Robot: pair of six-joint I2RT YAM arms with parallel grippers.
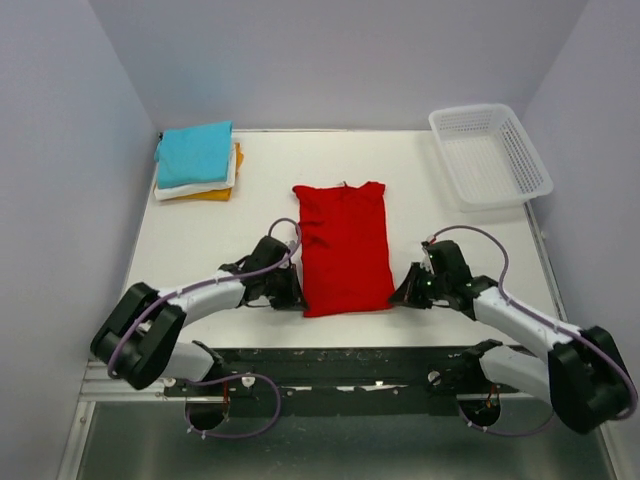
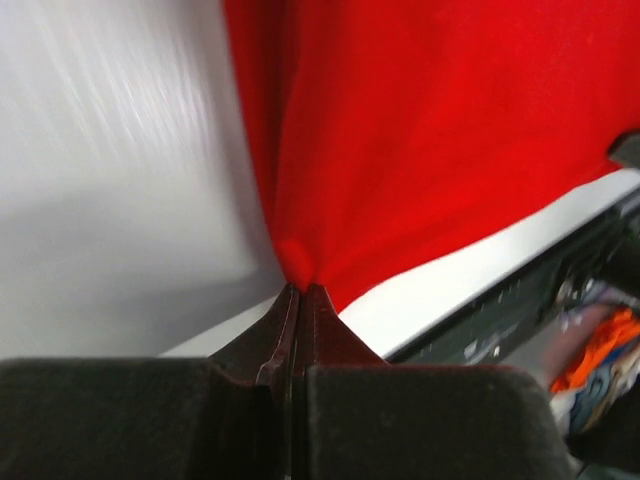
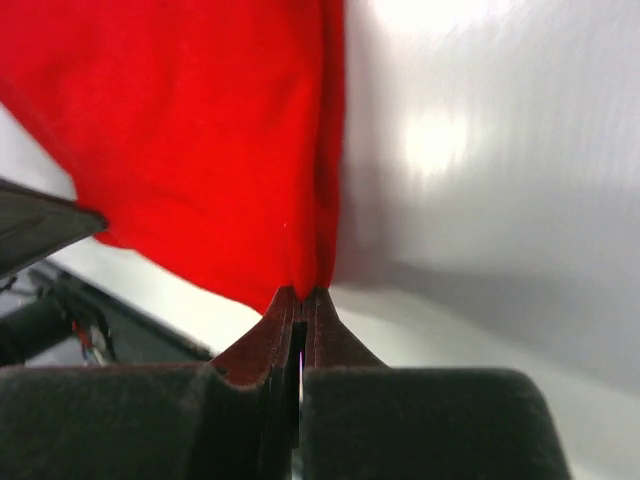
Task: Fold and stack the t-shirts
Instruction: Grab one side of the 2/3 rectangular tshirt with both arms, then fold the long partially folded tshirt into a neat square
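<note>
The red t-shirt (image 1: 344, 246) lies on the table as a long strip, sleeves folded in, collar at the far end. My left gripper (image 1: 297, 296) is shut on its near left corner; the left wrist view shows the red cloth (image 2: 440, 130) pinched at the fingertips (image 2: 301, 292). My right gripper (image 1: 397, 297) is shut on its near right corner, with red cloth (image 3: 210, 130) pinched at the tips (image 3: 302, 293). A stack of folded shirts sits at the far left: turquoise (image 1: 194, 153) on top, white (image 1: 190, 188) under it, orange-yellow (image 1: 222, 192) at the bottom.
A white plastic lattice basket (image 1: 490, 156) stands at the far right corner, partly over the table's edge. The table's near edge with its dark rail (image 1: 350, 360) runs just behind the grippers. Walls close in on the left, right and back.
</note>
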